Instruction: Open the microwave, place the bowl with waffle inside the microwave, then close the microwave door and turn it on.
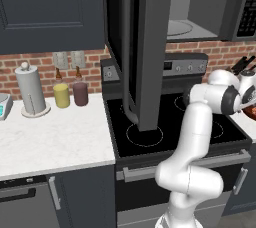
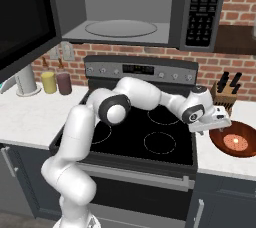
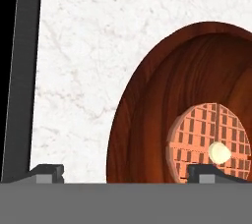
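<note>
The pincer (image 3: 125,171), jaws spread wide and holding nothing, hangs over the near rim of the bowl (image 2: 239,147) with its waffle (image 3: 209,139) on the white tabletop (image 3: 83,70), right of the stove (image 2: 145,137); overhead, the microwave (image 2: 130,17) stands open.

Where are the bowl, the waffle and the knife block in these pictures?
bowl (image 2: 250,149): right base view, on its bare inner wall.
waffle (image 3: 197,134): hand view, on its gridded top.
knife block (image 2: 225,99): right base view, on its wooden front.

1 bowl (image 2: 235,142), 1 waffle (image 2: 235,143) (inside it), 2 jars (image 1: 61,95).
</note>
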### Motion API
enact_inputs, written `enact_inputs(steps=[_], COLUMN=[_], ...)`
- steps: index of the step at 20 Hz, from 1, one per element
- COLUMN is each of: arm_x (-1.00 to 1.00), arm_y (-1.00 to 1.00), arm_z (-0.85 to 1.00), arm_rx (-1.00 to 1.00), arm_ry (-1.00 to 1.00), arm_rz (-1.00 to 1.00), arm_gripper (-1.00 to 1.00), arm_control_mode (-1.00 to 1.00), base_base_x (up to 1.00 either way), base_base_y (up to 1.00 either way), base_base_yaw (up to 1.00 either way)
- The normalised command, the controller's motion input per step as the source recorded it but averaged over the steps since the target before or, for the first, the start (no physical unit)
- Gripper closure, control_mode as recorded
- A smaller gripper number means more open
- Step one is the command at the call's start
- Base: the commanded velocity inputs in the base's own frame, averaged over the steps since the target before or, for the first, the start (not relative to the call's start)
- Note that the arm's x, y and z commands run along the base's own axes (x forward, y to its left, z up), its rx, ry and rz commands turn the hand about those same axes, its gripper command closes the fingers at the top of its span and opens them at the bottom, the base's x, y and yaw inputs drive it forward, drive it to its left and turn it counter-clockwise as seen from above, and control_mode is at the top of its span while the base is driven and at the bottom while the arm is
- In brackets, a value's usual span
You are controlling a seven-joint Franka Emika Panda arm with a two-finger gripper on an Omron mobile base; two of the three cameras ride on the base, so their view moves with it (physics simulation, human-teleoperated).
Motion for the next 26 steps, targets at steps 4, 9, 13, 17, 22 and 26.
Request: enact_inputs(steps=[4,9,13,17,22,26], arm_x=[0.02,0.02,0.00,0.00,0.00,0.00], arm_y=[-0.09,0.00,0.00,0.00,0.00,0.00], arm_z=[-0.11,-0.20,-0.16,-0.08,-0.08,-0.06], arm_rx=[0.00,0.00,0.00,0.00,0.00,0.00], arm_ry=[-0.01,0.00,0.00,0.00,0.00,0.00], arm_rz=[0.00,0.00,0.00,0.00,0.00,-0.01], arm_gripper=[-1.00,-1.00,-1.00,-1.00,-1.00,1.00], arm_control_mode=[-1.00,-1.00,-1.00,-1.00,-1.00,-1.00], base_base_x=[0.00,0.00,0.00,0.00,0.00,0.00], base_base_y=[0.00,0.00,0.00,0.00,0.00,0.00], base_base_yaw=[0.00,0.00,0.00,0.00,0.00,0.00])
